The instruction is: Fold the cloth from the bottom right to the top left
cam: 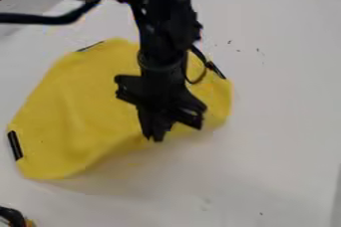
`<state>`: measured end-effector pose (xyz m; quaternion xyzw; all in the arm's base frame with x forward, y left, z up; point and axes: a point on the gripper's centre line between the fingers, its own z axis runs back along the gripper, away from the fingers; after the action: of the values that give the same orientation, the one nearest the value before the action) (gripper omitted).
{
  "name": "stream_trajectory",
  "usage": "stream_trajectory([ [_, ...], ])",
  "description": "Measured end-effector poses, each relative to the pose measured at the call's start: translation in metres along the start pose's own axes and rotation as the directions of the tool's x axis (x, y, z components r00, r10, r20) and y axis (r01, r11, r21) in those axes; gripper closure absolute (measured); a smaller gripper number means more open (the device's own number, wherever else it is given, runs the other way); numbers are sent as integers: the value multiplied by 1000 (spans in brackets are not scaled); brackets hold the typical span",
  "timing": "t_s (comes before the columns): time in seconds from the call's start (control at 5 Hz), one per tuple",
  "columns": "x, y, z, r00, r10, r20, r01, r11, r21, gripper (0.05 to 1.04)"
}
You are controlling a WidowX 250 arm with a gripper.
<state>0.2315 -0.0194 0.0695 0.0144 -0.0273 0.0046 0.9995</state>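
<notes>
Apparently at the hold for the fold, with the tool (154, 135) pointing straight down at the near edge of the yellow cloth (80, 106). Drawn together at the tips, and judging by the raised, bent-in edge right there, most likely clamped on a pinch of fabric. Hard to tell how deep a bite, though.

Lying spread on the white counter (279, 121), beneath the tool and out past it on both sides, with the larger stretch toward the upper left. Rumpled softly there, in low, rounded folds, with shadow under the near edge beside the tool. Fringed along the rim by dark strips: one well off to the left of the tool (15, 145), another above and left (90, 47), a third above and right (216, 69).

Expect next to no weight, and a soft, limp feel, perhaps a little springy at the bends. Never likely to break; far likelier to slip out of a shallow pinch, or to bunch up. Best held right at the lower right edge, a little inward from the hem. Next, lift just enough to clear the layer below, carry toward the upper left, then lower and let go. Avoid pulling flat, for fear of dragging everything along.
</notes>
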Motion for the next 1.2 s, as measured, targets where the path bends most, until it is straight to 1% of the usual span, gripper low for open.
stream_trajectory([
  [0.2, 18, 38, -20, 999, -10, -36, 9, 999, -42, 1017],
  [0.4, 38, 72, -54, 997, -25, -72, 17, 994, -104, 1017],
  [0.6, 57, 97, -71, 997, -33, -73, 22, 989, -145, 1017],
  [0.8, 78, 112, -73, 998, -55, -26, 51, 988, -145, 1000],
  [1.0, 89, 126, -69, 996, -86, 4, 86, 993, -80, 844],
  [1.2, 87, 136, -63, 998, -62, -6, 62, 998, -31, 585],
])
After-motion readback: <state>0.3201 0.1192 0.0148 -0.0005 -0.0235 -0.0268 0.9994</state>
